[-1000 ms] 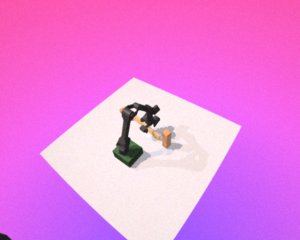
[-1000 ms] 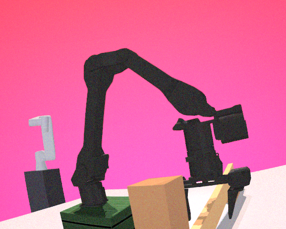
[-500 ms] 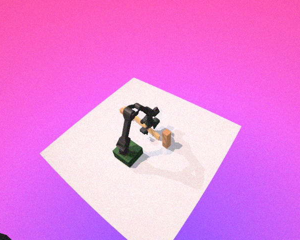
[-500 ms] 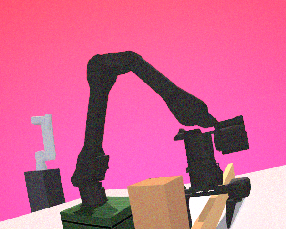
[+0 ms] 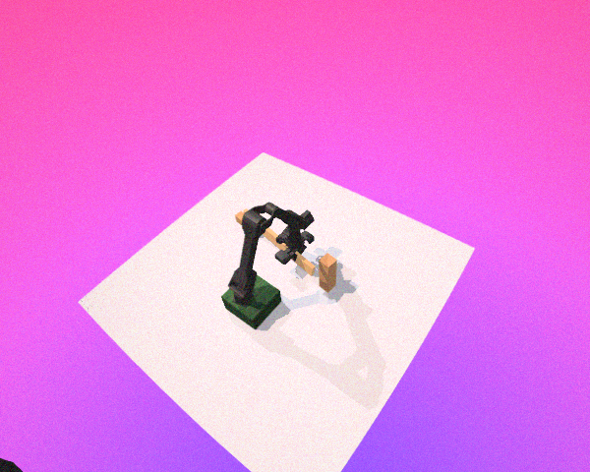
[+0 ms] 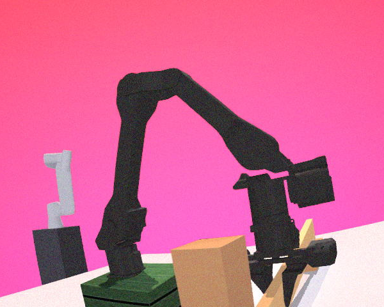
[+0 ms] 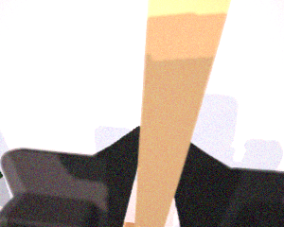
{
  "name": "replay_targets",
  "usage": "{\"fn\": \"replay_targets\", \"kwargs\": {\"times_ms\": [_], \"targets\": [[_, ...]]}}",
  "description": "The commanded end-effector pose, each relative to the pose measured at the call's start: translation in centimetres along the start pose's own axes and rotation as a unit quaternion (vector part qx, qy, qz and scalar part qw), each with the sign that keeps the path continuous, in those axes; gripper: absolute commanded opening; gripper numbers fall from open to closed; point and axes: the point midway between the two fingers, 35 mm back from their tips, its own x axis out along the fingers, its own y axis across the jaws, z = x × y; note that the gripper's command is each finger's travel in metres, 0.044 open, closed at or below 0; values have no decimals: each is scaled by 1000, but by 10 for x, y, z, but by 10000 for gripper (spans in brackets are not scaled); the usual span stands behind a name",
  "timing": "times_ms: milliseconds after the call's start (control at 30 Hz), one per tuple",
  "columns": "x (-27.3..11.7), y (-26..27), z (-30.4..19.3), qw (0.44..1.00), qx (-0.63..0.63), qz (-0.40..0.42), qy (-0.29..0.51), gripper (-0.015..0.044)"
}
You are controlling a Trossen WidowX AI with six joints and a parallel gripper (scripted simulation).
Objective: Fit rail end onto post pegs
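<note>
near the post, claw clamped across rail, near end low on tabletop; lift level, align holes with pegs, push straight.

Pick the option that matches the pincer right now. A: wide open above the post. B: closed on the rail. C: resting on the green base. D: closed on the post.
B: the pincer has its fingers pressed against both sides of the rail, short of the post, which stands apart.
</note>
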Motion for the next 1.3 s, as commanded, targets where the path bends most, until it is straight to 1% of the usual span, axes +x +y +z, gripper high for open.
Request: {"fn": "replay_targets", "kwargs": {"times_ms": [0, 100, 1267], "targets": [[0, 0, 1, 1000, -2, 0, -2, 20], [0, 0, 1, 1000, -2, 0, -2, 0], [-12, -2, 0, 1000, -2, 0, -2, 0]]}}
